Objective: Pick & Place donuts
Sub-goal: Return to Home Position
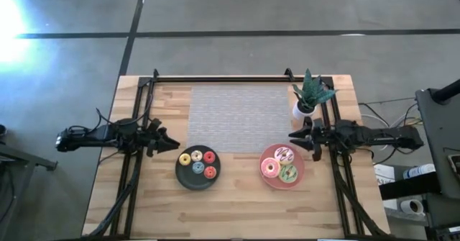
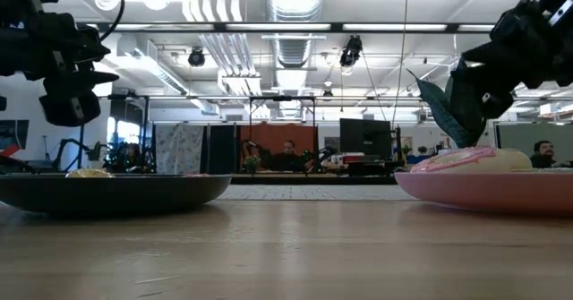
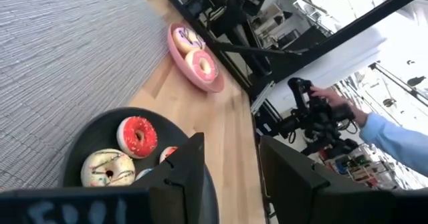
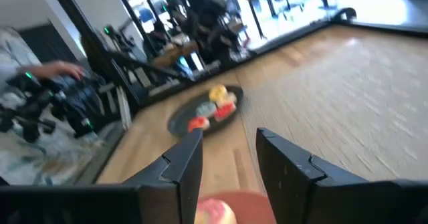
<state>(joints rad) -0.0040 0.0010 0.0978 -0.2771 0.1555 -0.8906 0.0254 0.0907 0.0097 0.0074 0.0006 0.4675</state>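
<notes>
Three larger donuts, pink-white sprinkled, white with dark purple stripes and green, lie on the round pink plate. Several tiny donuts, among them a red one, a yellow one and a blue one, lie on the round dark plate. My left gripper is open and empty, just left of and beyond the dark plate, above the table. My right gripper is open and empty, just beyond the pink plate's far right rim. The left wrist view shows the dark plate close below the fingers.
A grey woven mat covers the table's far middle. A small plant in a white pot stands at the far right, close to my right arm. Black frame rails run along both sides. A person's hand holds a device beyond the table.
</notes>
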